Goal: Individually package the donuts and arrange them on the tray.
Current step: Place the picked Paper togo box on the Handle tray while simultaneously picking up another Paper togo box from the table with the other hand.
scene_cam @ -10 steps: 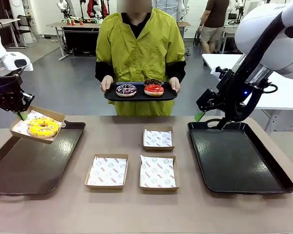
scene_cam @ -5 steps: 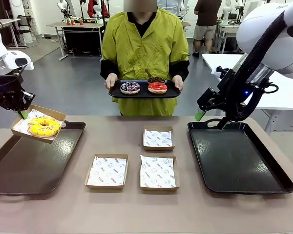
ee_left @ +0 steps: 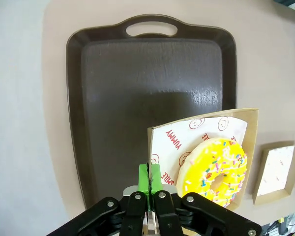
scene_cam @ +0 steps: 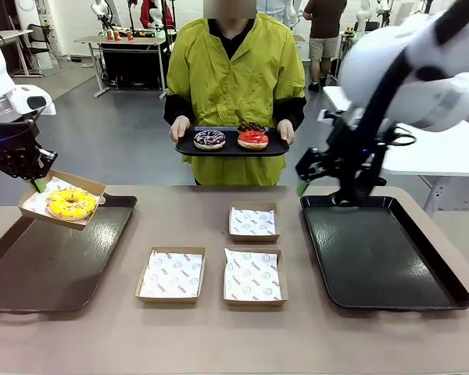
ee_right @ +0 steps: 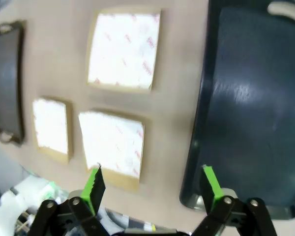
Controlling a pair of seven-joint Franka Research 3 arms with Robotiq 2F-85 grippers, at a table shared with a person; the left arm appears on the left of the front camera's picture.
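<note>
Above the left tray hangs a tilted box (scene_cam: 33, 205), yellow donut (scene_cam: 70, 203) flat inside, hole up. Three donuts (scene_cam: 209, 139) sit at 12 o'clock on the person's tray (scene_cam: 186, 148). The left gripper (ee_left: 148, 179) clamps the box edge; the right gripper (ee_right: 151, 178) has jaws apart, seemingly empty.

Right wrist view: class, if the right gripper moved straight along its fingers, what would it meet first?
Probably the tan table, in the bare strip between a paper-lined brown cardboard box and the black plastic tray; depth is unclear.
</note>
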